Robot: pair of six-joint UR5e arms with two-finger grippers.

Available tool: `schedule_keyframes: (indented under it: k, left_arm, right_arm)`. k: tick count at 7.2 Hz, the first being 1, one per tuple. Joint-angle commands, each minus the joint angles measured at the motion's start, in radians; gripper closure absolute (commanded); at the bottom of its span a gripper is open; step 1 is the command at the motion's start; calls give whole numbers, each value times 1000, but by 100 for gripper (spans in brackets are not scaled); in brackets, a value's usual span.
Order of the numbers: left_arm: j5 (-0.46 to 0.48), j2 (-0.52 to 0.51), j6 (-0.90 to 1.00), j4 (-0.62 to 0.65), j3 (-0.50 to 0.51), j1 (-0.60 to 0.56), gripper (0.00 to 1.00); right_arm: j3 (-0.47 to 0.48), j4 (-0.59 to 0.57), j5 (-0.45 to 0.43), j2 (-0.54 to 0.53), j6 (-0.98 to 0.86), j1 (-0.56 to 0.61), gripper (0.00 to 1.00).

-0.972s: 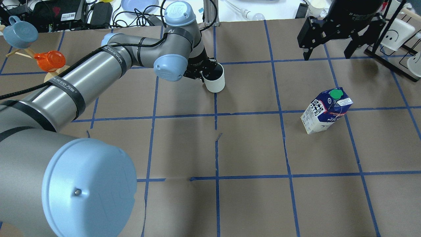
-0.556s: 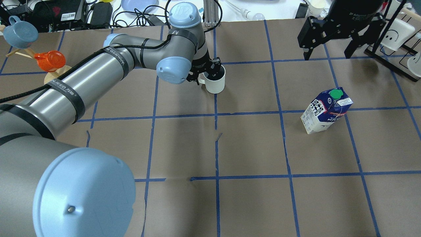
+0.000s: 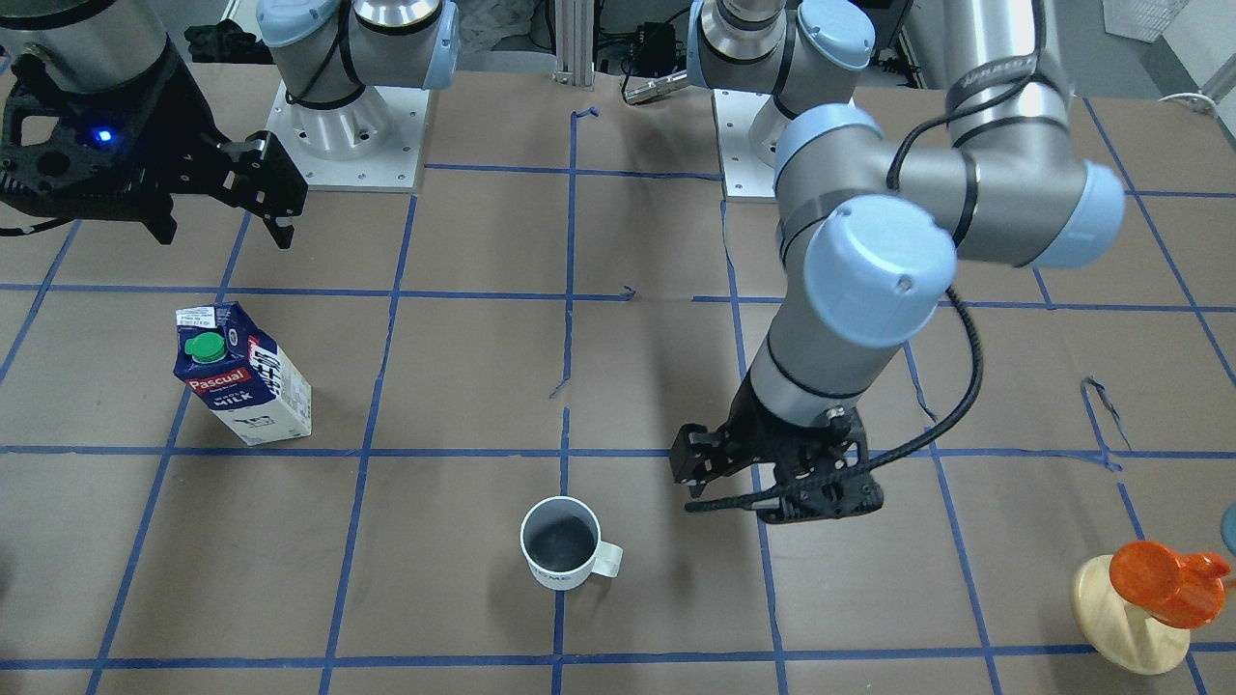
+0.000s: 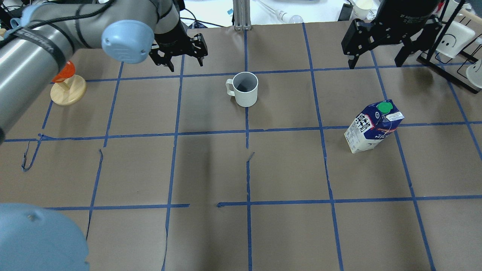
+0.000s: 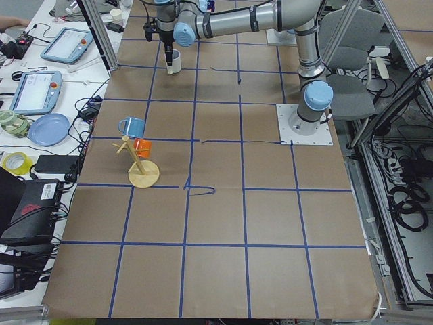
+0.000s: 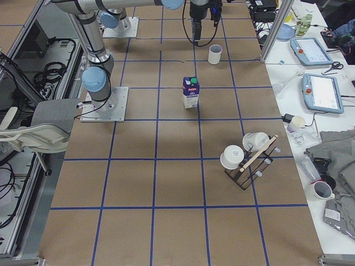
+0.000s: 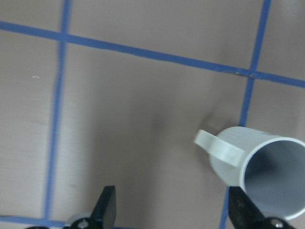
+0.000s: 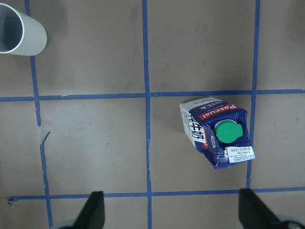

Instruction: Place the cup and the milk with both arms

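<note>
The white cup (image 4: 245, 89) stands upright on the brown table, handle toward my left arm; it also shows in the front view (image 3: 560, 543) and the left wrist view (image 7: 259, 164). My left gripper (image 4: 186, 64) is open and empty, above the table and apart from the cup on its handle side (image 3: 763, 492). The navy and white milk carton (image 4: 373, 126) with a green cap (image 3: 243, 376) stands upright, clear of both grippers (image 8: 217, 134). My right gripper (image 4: 375, 64) is open and empty, high above the table, beyond the carton (image 3: 222, 227).
A wooden mug stand (image 4: 68, 89) with an orange cup stands at the table's far left (image 3: 1144, 598). A black wire rack (image 4: 453, 45) with white mugs stands at the far right. Blue tape lines grid the table. Cables and devices lie beyond the far edge.
My left gripper has come out of the cup, let go of its rim and moved away to the left. The cup stays in place. The right arm and the milk have not moved.
</note>
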Motion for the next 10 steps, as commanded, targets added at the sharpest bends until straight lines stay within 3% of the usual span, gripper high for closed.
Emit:
schedule_keyframes:
  k: [1, 3, 4, 7, 10]
  left_arm:
    - [46, 200, 252, -240, 4, 136, 0]
    - [34, 319, 308, -270, -20, 151, 0]
    - [30, 316, 300, -258, -38, 142, 0]
    - [33, 330, 236, -240, -86, 94, 0]
    - [40, 342, 234, -233, -101, 93, 0]
  right_arm:
    - [0, -6, 0, 21, -143, -56, 0]
    - [5, -2, 3, 74, -293, -192, 0]
    - [30, -24, 3, 96, -329, -223, 0]
    - [254, -272, 13, 87, -248, -222, 0]
    - [310, -272, 16, 87, -263, -184, 1]
